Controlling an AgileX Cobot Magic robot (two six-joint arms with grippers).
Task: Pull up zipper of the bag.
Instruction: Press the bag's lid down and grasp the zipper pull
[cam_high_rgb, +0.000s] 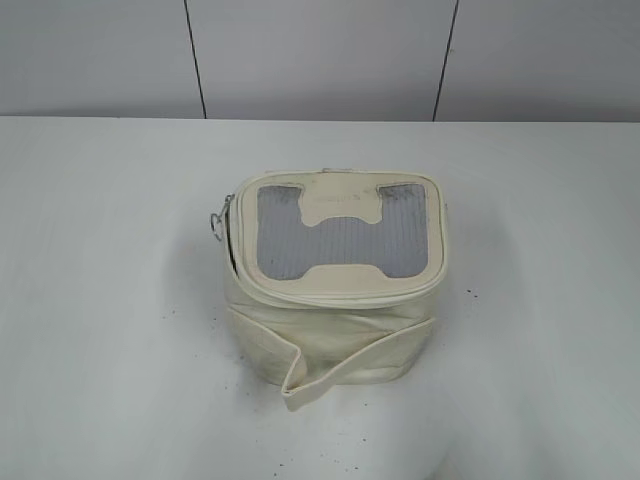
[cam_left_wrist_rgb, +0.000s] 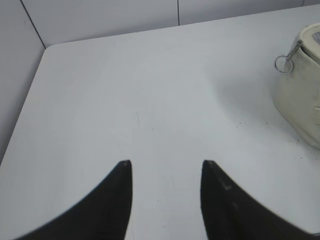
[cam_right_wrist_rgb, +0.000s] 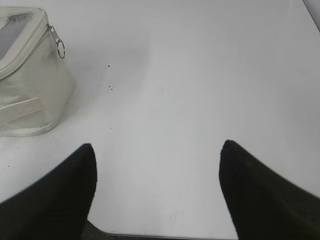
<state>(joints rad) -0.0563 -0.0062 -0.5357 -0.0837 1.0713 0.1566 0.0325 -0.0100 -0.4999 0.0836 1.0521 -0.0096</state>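
Observation:
The cream boxy bag (cam_high_rgb: 335, 300) stands mid-table, with an H-shaped grey mesh patch in its cream top. The zipper track (cam_high_rgb: 330, 292) runs round its top rim. A silver pull with a ring (cam_high_rgb: 217, 222) hangs at its left corner; it shows in the left wrist view (cam_left_wrist_rgb: 284, 62). Another ring pull shows in the right wrist view (cam_right_wrist_rgb: 60, 48). A loose strap (cam_high_rgb: 300, 385) lies at the front. My left gripper (cam_left_wrist_rgb: 166, 164) is open over bare table, left of the bag (cam_left_wrist_rgb: 302, 95). My right gripper (cam_right_wrist_rgb: 157, 146) is open, right of the bag (cam_right_wrist_rgb: 30, 85). Neither gripper shows in the exterior view.
The white table (cam_high_rgb: 110, 300) has small dark specks around the bag. A panelled wall (cam_high_rgb: 320, 55) stands behind it. The table's far-left corner shows in the left wrist view (cam_left_wrist_rgb: 47, 50), its near edge in the right wrist view (cam_right_wrist_rgb: 160, 235).

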